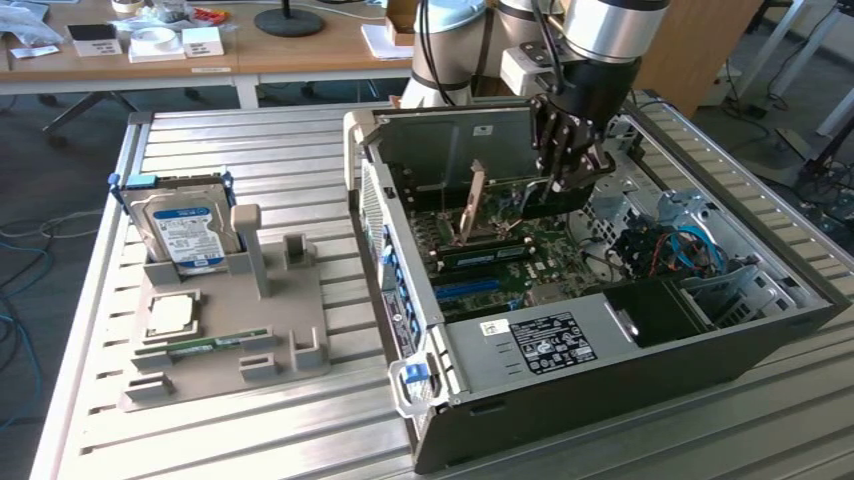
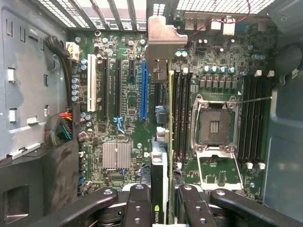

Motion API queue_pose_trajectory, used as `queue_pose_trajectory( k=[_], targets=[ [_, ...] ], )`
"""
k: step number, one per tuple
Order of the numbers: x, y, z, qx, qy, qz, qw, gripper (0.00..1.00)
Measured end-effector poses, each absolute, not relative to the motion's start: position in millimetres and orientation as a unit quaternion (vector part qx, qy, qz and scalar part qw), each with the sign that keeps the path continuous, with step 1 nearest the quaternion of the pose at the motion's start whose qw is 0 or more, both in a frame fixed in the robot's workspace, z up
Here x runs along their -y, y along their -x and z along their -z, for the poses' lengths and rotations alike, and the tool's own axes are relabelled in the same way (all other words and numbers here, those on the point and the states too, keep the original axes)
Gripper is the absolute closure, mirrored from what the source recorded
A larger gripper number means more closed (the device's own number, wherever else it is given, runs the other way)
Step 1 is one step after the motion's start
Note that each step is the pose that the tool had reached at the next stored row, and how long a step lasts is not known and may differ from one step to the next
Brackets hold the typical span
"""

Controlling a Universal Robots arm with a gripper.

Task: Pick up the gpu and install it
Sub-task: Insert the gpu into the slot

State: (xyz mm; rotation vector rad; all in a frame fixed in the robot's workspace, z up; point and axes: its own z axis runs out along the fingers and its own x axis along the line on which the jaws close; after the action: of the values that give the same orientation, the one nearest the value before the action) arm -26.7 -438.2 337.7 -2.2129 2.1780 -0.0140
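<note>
My gripper [image 1: 571, 180] reaches down into the open computer case [image 1: 641, 360] and is shut on the gpu [image 1: 534, 202]. I hold the card on edge above the green motherboard [image 1: 514, 265]. In the wrist view the gpu [image 2: 159, 165] appears edge-on between my black fingers [image 2: 137, 201], and its silver end bracket [image 2: 163, 40] points toward the case's rear slots. A long blue expansion slot [image 2: 143, 90] runs parallel to the card, just beside it and lower down.
Inside the case are an empty processor socket [image 2: 213, 125], a silver heatsink [image 2: 116, 155], memory slots [image 2: 251, 123] and a cable bundle [image 2: 59, 127]. Outside, a grey fixture tray [image 1: 287, 335] holds a blue-labelled hard drive [image 1: 187, 228] and a memory stick [image 1: 203, 345].
</note>
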Motion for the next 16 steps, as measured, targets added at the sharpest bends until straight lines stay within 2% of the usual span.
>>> queue_pose_trajectory(
  k=[16],
  targets=[
    [438.2,27.8,-331.1,-0.701,0.713,0.005,0.018,0.73]
  ],
)
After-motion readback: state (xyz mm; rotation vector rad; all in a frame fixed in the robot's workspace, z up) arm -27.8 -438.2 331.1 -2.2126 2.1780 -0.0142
